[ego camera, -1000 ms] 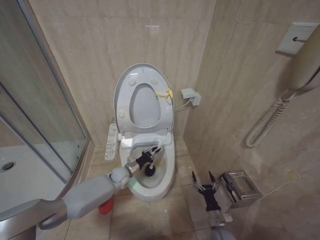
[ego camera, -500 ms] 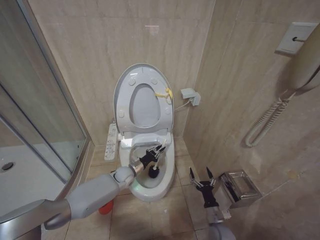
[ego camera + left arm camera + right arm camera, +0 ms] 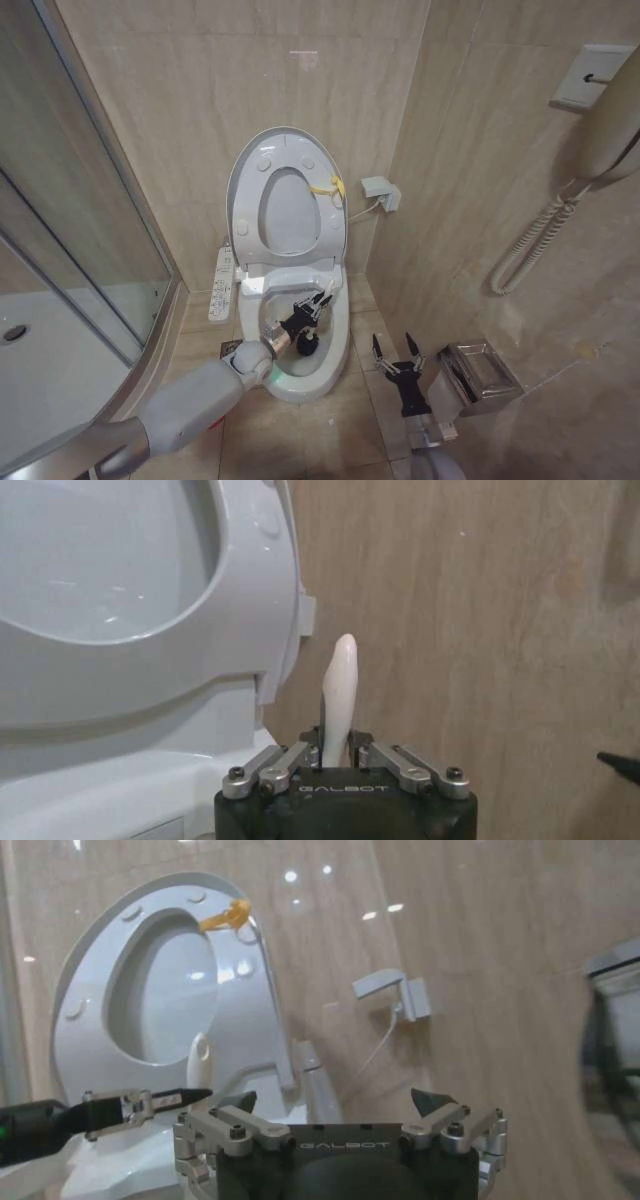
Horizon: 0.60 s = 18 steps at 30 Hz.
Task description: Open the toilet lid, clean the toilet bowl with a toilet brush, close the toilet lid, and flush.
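White toilet brush (image 3: pixel 309 338) sits clamped in the left gripper (image 3: pixel 305 318), bristles down inside the toilet bowl (image 3: pixel 335 355); toilet lid (image 3: pixel 245 165) raised behind. Right gripper (image 3: pixel 397 355) hovers beside the bowl, fingers apart.

A bathroom: beige tiled walls (image 3: pixel 200 120) and floor, a toilet bowl (image 3: pixel 335 330) in the corner, a glass shower stall (image 3: pixel 70 260), a wall phone (image 3: pixel 610 130).

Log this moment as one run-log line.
step: scrubbing | left gripper: shut on toilet brush, head in toilet bowl | toilet lid: raised | right gripper: open, idle
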Available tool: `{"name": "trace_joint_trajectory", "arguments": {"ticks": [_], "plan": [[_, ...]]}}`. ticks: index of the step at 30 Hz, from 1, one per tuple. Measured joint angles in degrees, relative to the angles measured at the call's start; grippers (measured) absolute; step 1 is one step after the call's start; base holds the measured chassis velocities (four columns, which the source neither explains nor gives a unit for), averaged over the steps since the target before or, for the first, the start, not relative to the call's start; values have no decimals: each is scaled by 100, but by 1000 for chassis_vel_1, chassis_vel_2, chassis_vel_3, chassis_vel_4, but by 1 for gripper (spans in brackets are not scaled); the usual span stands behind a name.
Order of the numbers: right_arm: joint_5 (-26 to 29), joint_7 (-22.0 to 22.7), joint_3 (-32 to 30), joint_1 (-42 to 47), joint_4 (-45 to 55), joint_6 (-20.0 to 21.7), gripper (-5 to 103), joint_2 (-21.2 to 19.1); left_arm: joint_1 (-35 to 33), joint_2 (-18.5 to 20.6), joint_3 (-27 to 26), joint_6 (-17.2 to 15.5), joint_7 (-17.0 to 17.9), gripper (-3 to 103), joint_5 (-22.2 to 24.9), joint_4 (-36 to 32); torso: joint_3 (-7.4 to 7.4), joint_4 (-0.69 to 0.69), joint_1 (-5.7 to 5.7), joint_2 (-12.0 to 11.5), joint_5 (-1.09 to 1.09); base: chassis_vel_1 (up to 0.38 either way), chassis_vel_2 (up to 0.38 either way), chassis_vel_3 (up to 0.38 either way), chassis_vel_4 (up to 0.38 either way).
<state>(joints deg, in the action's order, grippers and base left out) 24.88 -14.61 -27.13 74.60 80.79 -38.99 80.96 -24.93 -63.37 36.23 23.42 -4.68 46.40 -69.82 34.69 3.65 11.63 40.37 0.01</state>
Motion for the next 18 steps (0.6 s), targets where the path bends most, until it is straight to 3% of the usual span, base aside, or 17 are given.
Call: {"name": "trace_joint_trajectory", "arguments": {"ticks": [5,11,16,18], "plan": [[4,-215,180,-118,-186,-103,100,-101,-302,113,-362,34,-126,17,-117,-64,0,2,0,0,-2,0,0,0,0],[-4,-444,245,-95,-324,-190,100,-112,-358,264,-442,102,-285,17,-103,-76,0,1,0,0,-1,0,0,0,0],[189,-879,284,55,-304,-283,100,-144,-252,210,-428,114,-356,17,-73,-12,0,3,0,0,0,0,0,0,0],[395,-1248,332,182,-225,-333,100,-232,-181,150,-386,120,-390,17,-53,26,0,5,0,0,-1,0,0,0,0]]}}
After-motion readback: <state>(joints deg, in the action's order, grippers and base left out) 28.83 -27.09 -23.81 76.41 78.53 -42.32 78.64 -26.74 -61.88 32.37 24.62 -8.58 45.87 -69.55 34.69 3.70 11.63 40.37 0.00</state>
